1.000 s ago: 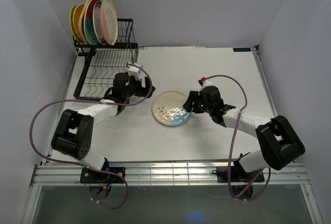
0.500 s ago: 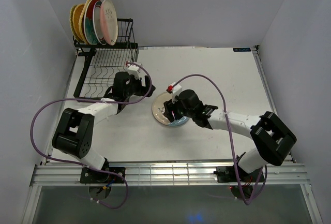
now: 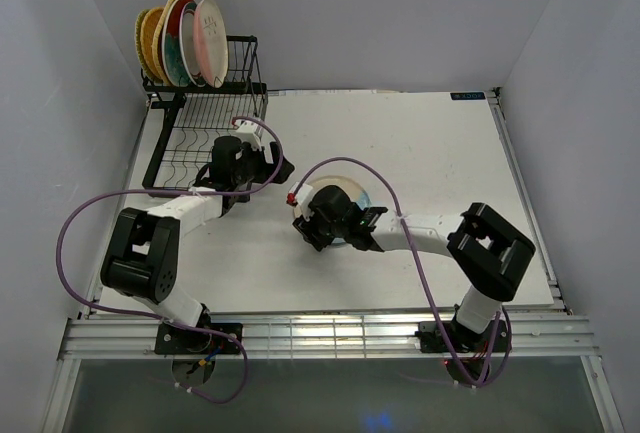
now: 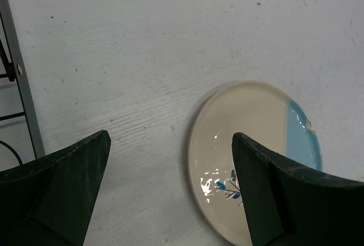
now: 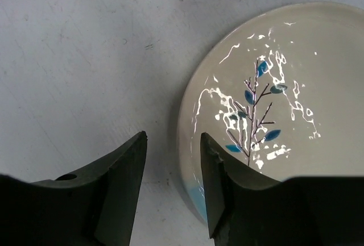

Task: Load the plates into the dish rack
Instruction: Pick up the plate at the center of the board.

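Plates (image 3: 185, 43) of yellow-orange weave, red, teal and pink-and-white stand on edge, packed together in the raised rear tier of the black wire dish rack (image 3: 200, 138) at the far left corner of the white table (image 3: 430, 153). One more, a round cream plate with a teal sector and a blue leaf sprig (image 5: 307, 87), lies flat on the table to the right of the rack's lower tray. The right gripper (image 5: 170, 189) is down at this plate's near-left edge, its dark fingers (image 5: 122, 183) narrowly parted and straddling the rim: one over the cream inner face, the other over bare table just outside. A strip of table shows between the outer finger and the rim, so nothing is clamped. The left gripper (image 4: 170, 200) hangs between rack and plate, fingers (image 4: 68, 189) spread wide and holding nothing.
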